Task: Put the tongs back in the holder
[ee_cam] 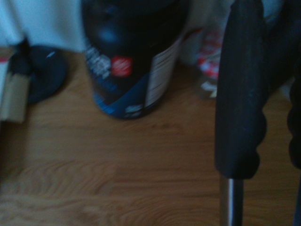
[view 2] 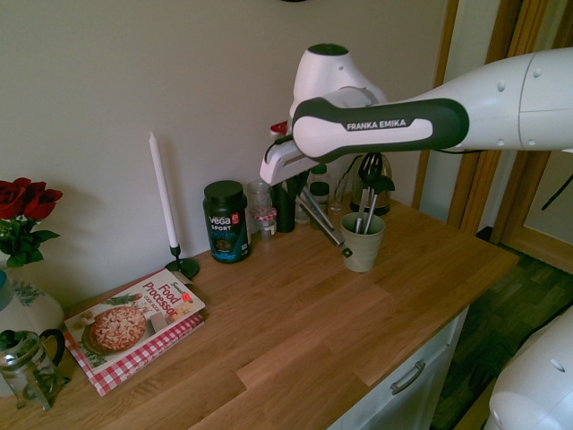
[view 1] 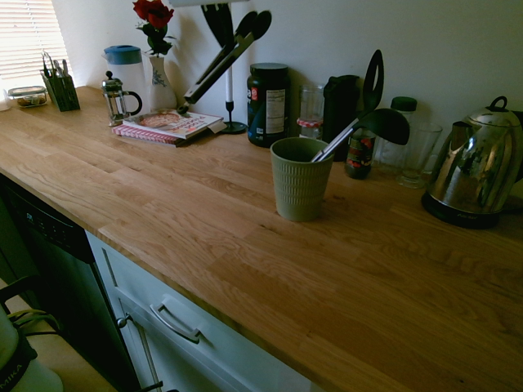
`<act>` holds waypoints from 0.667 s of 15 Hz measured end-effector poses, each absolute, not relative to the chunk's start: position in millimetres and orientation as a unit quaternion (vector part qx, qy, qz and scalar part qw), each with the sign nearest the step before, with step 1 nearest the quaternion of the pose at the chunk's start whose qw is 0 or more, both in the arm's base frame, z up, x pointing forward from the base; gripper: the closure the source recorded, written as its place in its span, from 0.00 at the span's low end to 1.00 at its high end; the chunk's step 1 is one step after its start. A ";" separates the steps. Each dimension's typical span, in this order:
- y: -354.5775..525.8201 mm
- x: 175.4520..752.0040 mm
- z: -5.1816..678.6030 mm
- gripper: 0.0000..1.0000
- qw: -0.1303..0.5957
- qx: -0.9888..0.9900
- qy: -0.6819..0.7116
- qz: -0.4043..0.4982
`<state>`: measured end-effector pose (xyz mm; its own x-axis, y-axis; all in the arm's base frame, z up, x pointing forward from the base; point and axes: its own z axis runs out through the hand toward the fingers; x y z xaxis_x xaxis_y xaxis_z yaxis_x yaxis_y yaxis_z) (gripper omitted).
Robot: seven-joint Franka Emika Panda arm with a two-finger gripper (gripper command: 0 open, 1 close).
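Coffee press (view 2: 31,363) cut off at left edge, kettle (view 1: 478,167) cropped at right

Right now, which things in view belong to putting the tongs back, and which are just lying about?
Part of the job:
- tongs, off the counter
- olive-green ribbed holder, upright

Just lying about:
- kettle
- cookbook
- white candle
- French press
- black tub
- red roses
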<state>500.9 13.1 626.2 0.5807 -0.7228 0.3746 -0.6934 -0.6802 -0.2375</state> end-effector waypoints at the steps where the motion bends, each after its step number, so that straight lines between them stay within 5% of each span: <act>1: -4.1 501.3 635.7 1.00 0.029 -0.875 0.416 -0.246; 10: -114.8 496.6 656.5 1.00 0.002 -0.719 0.550 -0.426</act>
